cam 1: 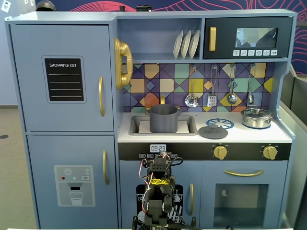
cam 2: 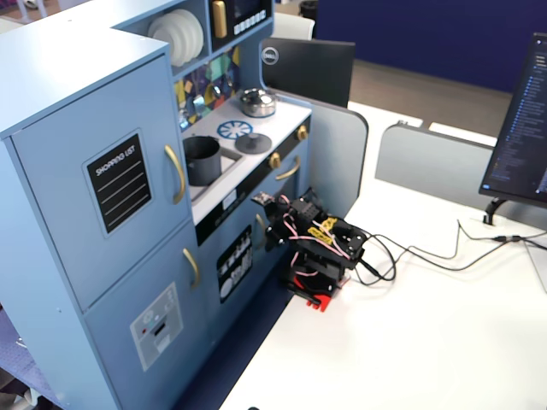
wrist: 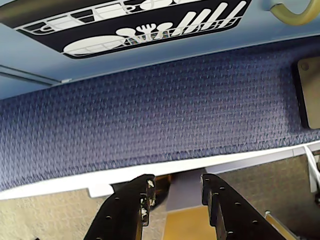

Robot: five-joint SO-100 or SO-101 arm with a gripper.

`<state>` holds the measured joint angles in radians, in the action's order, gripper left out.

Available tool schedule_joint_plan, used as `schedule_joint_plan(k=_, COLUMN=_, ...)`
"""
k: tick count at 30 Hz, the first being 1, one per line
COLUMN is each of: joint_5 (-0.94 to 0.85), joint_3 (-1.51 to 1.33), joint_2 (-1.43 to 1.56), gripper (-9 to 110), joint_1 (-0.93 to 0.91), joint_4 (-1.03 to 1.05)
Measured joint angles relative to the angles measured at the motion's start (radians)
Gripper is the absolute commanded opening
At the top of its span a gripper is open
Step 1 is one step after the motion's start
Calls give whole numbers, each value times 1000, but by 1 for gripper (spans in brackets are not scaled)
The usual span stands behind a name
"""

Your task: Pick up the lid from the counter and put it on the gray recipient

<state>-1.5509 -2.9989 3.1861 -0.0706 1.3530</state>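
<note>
My hand [wrist: 175, 197] is open and empty. The lid [cam 1: 213, 132] looks light, stiff, flat; I would grip its small knob.

Lid [cam 1: 213, 131] lies flat on counter [cam 1: 249, 134], right of gray recipient [cam 1: 163, 118] standing in sink [cam 1: 189, 125]; arm [cam 1: 158, 191] folded below.

Frontal fixed view facing toy kitchen [cam 1: 201, 136]; second fixed view high, oblique; wrist view close, facing down; both share counter
</note>
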Motion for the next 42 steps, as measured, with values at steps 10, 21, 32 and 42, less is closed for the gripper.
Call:
schedule_joint_plan(k=10, joint_5=-21, joint_3=370, joint_2=-189, gripper=0, joint_1=-46, joint_4=-18)
schedule_joint_plan(k=21, joint_5=-130, joint_3=525, joint_2=-261, gripper=2, joint_1=-339, joint_4=-618)
schedule_joint_plan(k=32, joint_5=-63, joint_3=367, joint_2=-520, gripper=28, joint_1=-477, joint_4=-1497)
schedule_joint_plan(k=42, joint_5=-54, joint_3=526, joint_2=-804, gripper=26, joint_1=-531, joint_4=-1583)
